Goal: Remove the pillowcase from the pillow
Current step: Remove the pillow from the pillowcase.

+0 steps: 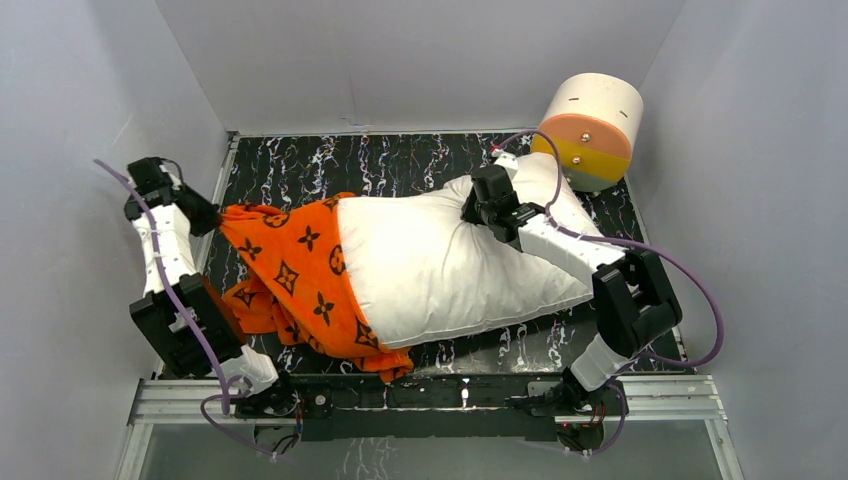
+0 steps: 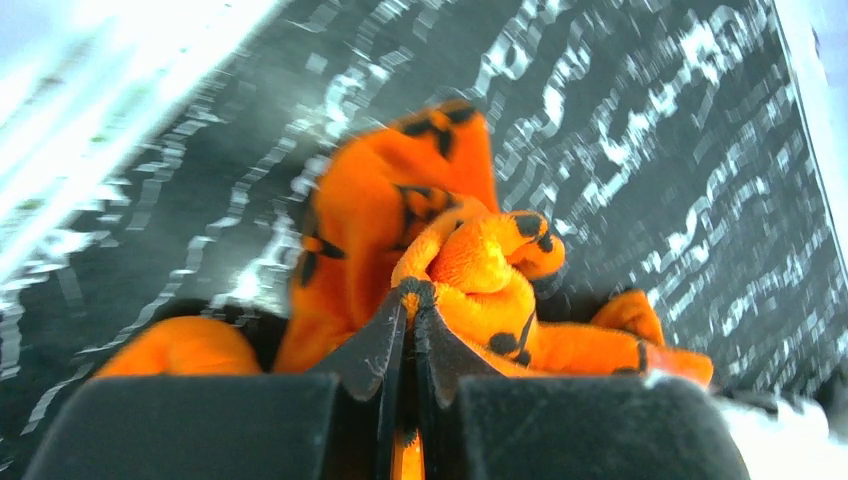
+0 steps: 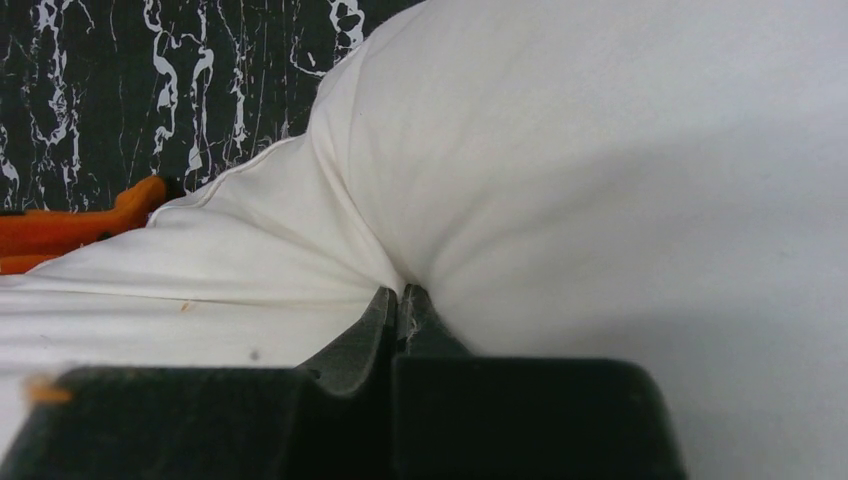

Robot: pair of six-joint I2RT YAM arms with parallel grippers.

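Note:
The white pillow (image 1: 450, 265) lies across the middle of the dark marbled table. The orange pillowcase (image 1: 300, 270) with black motifs still covers its left end and is bunched toward the left. My left gripper (image 1: 205, 218) is shut on a fold of the pillowcase (image 2: 470, 270) at its far left end; the left wrist view shows orange fabric pinched between the closed tips of that gripper (image 2: 412, 290). My right gripper (image 1: 475, 212) is shut on a pinch of the pillow (image 3: 560, 180) near the middle of its upper edge; its closed tips (image 3: 398, 293) press into the puckered white cloth.
A white and orange round drum (image 1: 590, 130) stands at the back right corner, close to the pillow's end. White walls enclose the table on the left, back and right. A metal rail (image 1: 430, 395) runs along the near edge.

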